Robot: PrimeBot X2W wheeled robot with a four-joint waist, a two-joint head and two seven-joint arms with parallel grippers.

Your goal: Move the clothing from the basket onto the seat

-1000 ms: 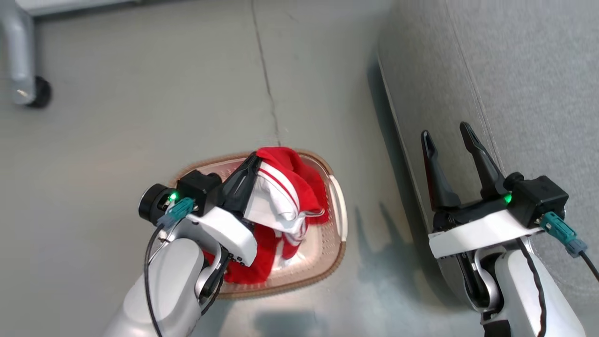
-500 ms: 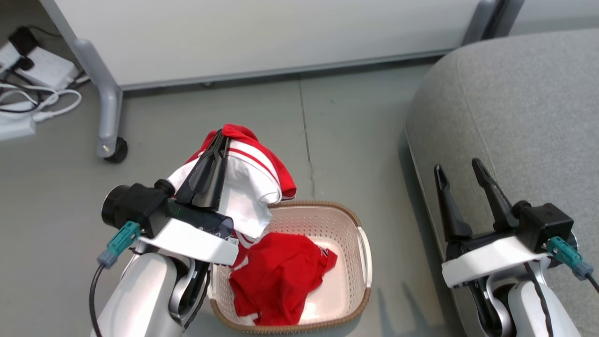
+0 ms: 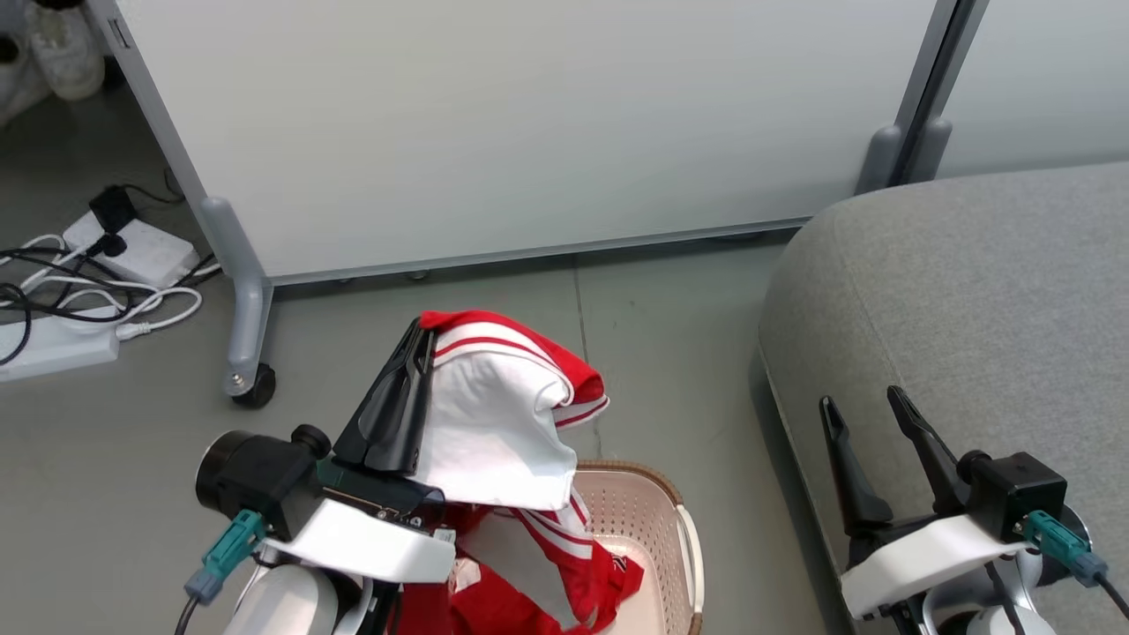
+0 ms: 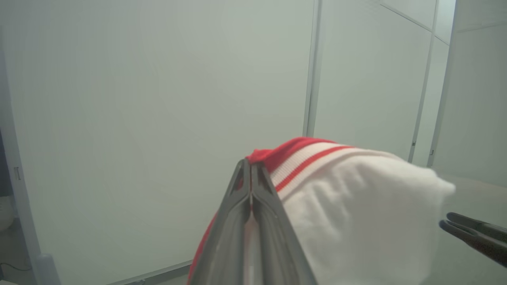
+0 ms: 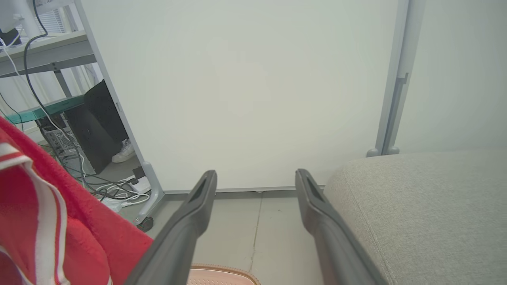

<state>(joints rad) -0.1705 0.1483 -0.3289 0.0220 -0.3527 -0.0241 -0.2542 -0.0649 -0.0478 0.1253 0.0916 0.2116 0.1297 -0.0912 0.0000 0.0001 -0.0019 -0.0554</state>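
The basket (image 3: 657, 516) sits on the floor (image 3: 670, 353), left of the sofa (image 3: 961, 300) and before the partition panel (image 3: 529, 132), with clothing (image 3: 494, 423) above and in it and power strips (image 3: 141, 251) further left.

A pale grey partition panel (image 3: 529, 132) stands across the far side, its grey leg (image 3: 240, 291) ending in a black caster (image 3: 257, 388) at the left. Further left, white power strips (image 3: 132, 251) and tangled cables (image 3: 53, 300) lie on the grey floor (image 3: 661, 353), a white shoe (image 5: 122, 152) beyond them.
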